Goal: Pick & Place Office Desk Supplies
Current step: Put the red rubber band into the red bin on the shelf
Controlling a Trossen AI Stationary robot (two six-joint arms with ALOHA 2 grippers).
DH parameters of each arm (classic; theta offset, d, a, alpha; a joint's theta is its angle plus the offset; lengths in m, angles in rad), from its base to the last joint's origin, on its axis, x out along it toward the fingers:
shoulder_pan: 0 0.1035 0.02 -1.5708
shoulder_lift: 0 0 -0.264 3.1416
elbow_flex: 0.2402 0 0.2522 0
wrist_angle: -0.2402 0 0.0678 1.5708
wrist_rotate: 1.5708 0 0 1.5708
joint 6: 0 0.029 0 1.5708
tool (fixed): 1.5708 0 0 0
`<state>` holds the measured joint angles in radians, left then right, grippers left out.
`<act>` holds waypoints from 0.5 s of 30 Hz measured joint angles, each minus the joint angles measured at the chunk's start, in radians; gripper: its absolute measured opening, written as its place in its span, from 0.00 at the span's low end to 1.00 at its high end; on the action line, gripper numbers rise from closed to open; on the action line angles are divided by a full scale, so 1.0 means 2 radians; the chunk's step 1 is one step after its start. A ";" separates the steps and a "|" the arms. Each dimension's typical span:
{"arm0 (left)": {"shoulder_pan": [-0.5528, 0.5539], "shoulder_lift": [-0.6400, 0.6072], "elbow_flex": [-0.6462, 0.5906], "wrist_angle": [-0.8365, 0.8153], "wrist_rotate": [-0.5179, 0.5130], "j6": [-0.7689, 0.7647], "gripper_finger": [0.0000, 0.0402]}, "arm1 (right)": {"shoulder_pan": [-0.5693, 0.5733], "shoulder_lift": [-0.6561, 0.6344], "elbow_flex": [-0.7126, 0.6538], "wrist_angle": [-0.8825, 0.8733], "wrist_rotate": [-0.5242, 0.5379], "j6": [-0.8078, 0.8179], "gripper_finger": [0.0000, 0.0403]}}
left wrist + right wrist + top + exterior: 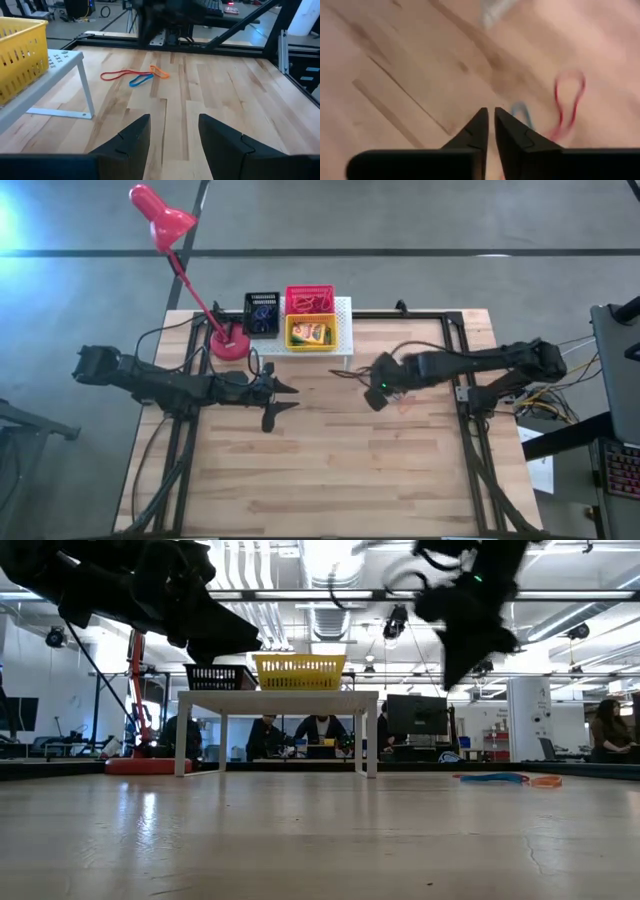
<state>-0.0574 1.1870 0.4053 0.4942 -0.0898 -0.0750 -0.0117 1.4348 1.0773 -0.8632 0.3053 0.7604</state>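
Note:
Three rubber bands lie flat on the wooden table: red (119,75), blue (140,80) and orange (160,72). The right wrist view looks down on the red band (571,100) and the blue band (522,111). My right gripper (491,125) hovers above them, shut and holding nothing; it is high off the table in the low view (468,640). My left gripper (174,135) is open and raised in the air (284,404), pointing toward the bands. Black (262,313), red (310,299) and yellow (311,333) baskets stand on the white stand; a crayon box lies in the yellow one.
The white perforated stand (345,315) sits at the table's far edge, its legs on the wood. The red desk lamp (228,343) stands to its left. A black frame (460,380) runs around the table. People sit in the room beyond the far edge.

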 joint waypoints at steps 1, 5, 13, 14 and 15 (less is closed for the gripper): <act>0.000 0.000 0.000 0.000 0.000 0.000 0.43 | 0.003 -0.008 -0.019 0.000 -0.005 0.026 0.08; 0.000 0.000 0.000 0.000 0.000 -0.001 0.43 | 0.002 -0.019 -0.094 0.004 -0.021 0.092 0.19; -0.001 0.000 0.000 0.000 0.002 -0.014 0.43 | -0.024 -0.007 -0.169 0.050 -0.016 0.127 0.32; -0.001 0.000 0.000 0.000 0.004 -0.014 0.43 | -0.026 -0.006 -0.176 0.060 -0.013 0.125 0.32; -0.001 0.000 0.000 0.000 0.004 -0.015 0.43 | -0.028 -0.006 -0.183 0.068 -0.011 0.123 0.32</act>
<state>-0.0586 1.1870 0.4053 0.4938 -0.0825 -0.1051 -0.0681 1.4227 0.7122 -0.7274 0.2837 1.0060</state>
